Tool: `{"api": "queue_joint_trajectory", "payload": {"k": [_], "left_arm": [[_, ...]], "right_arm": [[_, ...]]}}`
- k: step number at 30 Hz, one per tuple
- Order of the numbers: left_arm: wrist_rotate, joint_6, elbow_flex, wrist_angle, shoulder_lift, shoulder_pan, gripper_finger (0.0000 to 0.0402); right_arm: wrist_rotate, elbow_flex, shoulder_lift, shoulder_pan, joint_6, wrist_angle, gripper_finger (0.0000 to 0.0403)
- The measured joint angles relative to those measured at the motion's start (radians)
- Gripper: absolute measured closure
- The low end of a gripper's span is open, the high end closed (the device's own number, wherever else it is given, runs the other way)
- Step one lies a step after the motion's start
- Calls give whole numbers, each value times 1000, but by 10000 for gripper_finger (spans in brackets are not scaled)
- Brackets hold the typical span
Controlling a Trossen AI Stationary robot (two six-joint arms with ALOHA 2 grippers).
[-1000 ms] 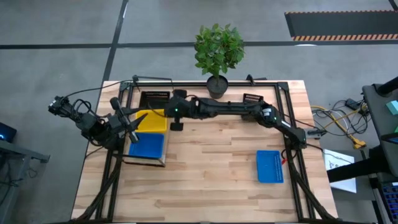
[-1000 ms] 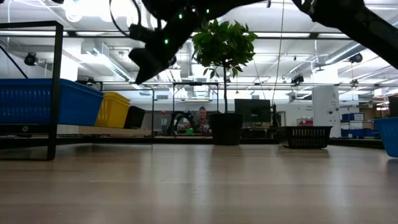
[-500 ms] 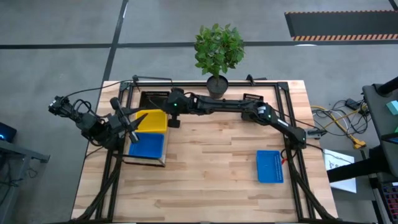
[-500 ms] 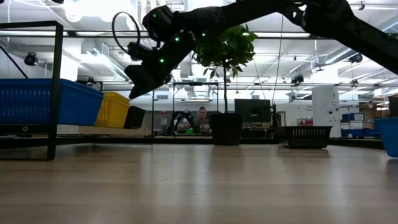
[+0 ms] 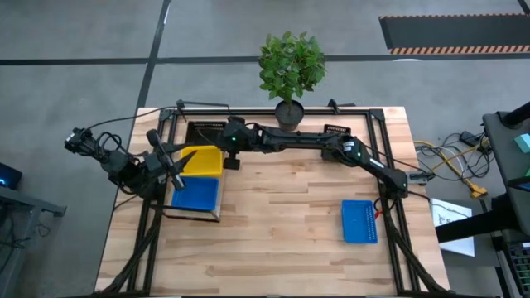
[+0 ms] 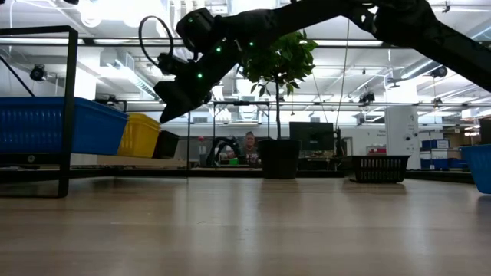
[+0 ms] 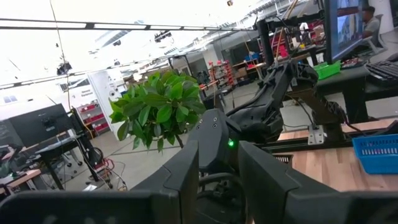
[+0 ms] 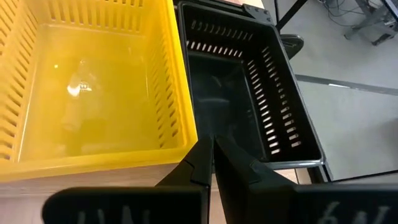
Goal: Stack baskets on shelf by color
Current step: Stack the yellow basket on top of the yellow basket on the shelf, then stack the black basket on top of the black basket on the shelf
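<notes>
dark jointed arms (image 5: 298, 142), green lights, black cables (image 5: 99, 142)

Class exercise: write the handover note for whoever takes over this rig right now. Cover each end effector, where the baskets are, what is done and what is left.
Right end effector: shut, empty, hovering above the shelf over the edge between the yellow basket and the black basket.
Left end effector: holds nothing, waiting at the shelf's left side.
Done: blue basket, yellow and black stand side by side on the shelf.
Left: loose blue basket at the table's right, another black basket at the back.
</notes>
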Motion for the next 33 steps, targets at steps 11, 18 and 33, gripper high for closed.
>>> {"api": "queue_joint_trajectory", "payload": {"k": [11,18,33], "left_arm": [[0,0,0,0,0,0,304],[0,0,0,0,0,0,304],[0,-1,0,0,1,0,304]], "right_arm": [[-42,0,0,12,9,-2,394],[-40,0,-1,19,11,-23,394],[-34,17,-13,-4,-3,-30,394]]}}
